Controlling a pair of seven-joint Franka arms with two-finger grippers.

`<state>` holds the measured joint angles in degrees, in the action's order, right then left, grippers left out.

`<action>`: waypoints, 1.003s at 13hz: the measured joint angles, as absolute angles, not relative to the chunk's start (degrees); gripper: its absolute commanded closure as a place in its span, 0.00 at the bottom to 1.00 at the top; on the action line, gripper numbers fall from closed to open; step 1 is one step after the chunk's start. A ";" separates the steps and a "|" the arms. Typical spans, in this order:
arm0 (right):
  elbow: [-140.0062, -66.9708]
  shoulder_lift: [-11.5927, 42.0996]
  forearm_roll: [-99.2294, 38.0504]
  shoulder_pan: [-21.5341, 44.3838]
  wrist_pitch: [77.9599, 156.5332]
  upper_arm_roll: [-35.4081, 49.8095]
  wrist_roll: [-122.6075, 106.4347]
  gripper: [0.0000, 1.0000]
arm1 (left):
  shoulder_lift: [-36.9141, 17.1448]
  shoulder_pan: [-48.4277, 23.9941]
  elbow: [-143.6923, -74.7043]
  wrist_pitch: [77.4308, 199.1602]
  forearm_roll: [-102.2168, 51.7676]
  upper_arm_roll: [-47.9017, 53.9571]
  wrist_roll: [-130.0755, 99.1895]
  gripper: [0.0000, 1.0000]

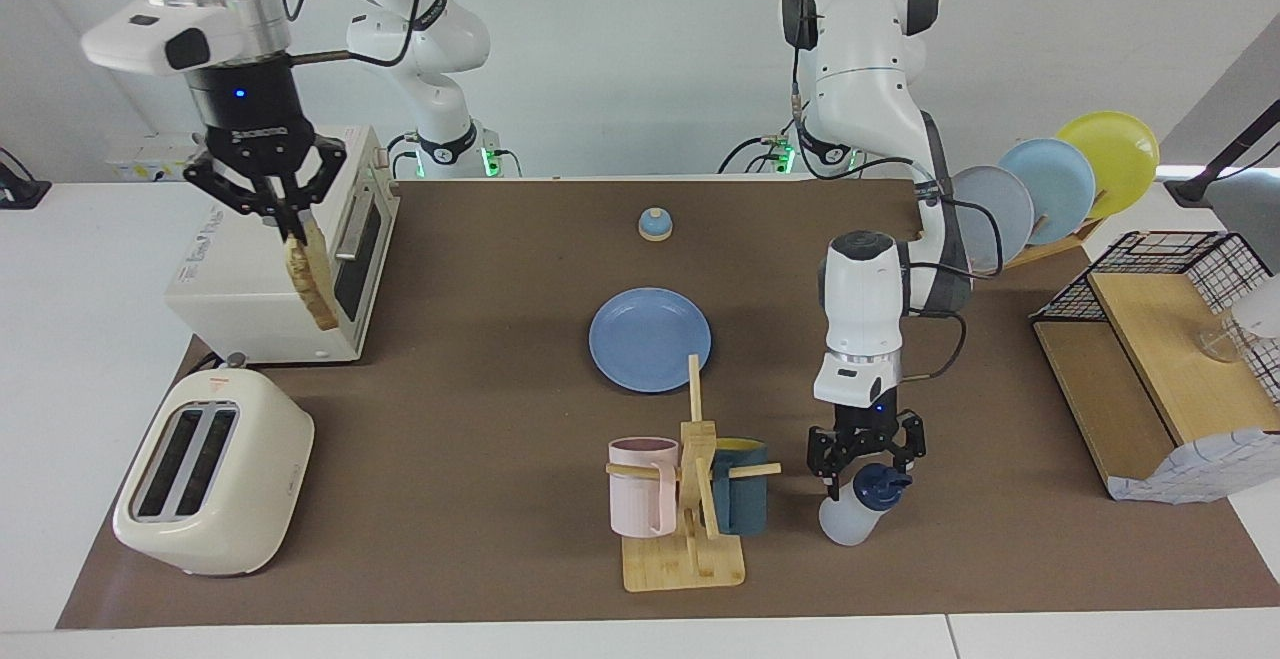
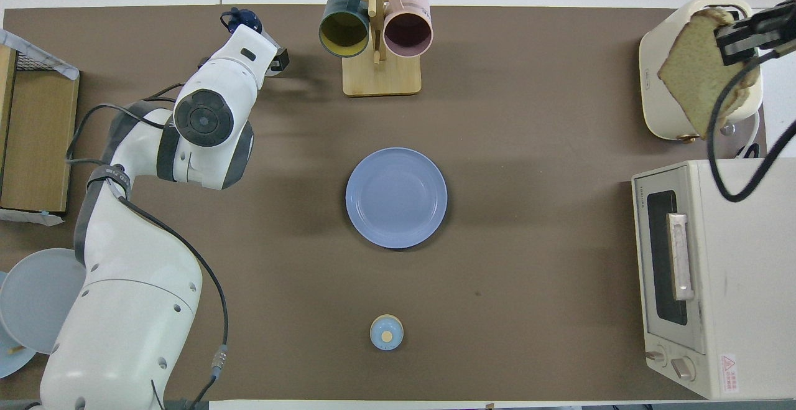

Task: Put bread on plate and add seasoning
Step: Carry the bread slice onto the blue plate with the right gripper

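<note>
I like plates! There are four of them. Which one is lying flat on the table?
The darker blue plate in the middle lies flat. The grey, light-blue and yellow plates stand upright.

Count: 1 bread slice; 1 flat blue plate; 3 racked plates; 2 mugs; 1 seasoning bottle; 1 toaster; 1 oven; 1 bell; 2 arms.

High facing and steep overhead cameras, half-turned apart, share one table.
</note>
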<state>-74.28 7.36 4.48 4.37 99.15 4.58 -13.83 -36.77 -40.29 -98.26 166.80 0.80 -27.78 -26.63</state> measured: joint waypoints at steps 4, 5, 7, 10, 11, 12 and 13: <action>-85.05 4.15 -4.20 9.77 103.53 5.20 3.44 1.00 | -37.92 -35.83 -94.81 166.79 0.83 -22.86 -26.64 0.00; -88.86 2.60 -4.43 12.22 106.80 5.29 8.88 1.00 | -38.38 -35.55 -94.42 166.80 0.83 -22.64 -26.64 0.00; -96.25 0.22 -4.56 17.38 114.38 5.46 17.53 1.00 | -39.02 -35.11 -93.78 166.80 0.83 -22.50 -26.64 0.00; -105.02 0.19 -4.63 24.82 127.45 5.53 28.71 1.00 | -40.45 -34.90 -93.08 167.30 0.82 -21.98 -26.90 0.00; -107.10 1.07 -4.63 26.81 131.52 5.54 31.21 1.00 | -40.86 -34.90 -92.94 167.94 0.81 -21.91 -27.00 0.01; -108.70 2.36 -4.63 28.35 135.36 5.53 32.63 1.00 | -41.10 -34.90 -92.79 168.22 0.81 -21.89 -27.04 0.31; -109.93 3.80 -4.63 29.24 138.80 5.54 33.30 1.00 | -41.19 -34.88 -92.64 168.32 0.81 -21.89 -27.05 0.64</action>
<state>-109.93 3.80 -4.63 29.24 138.80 5.54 33.30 -41.19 -34.88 -92.64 168.32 0.81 -21.89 -27.05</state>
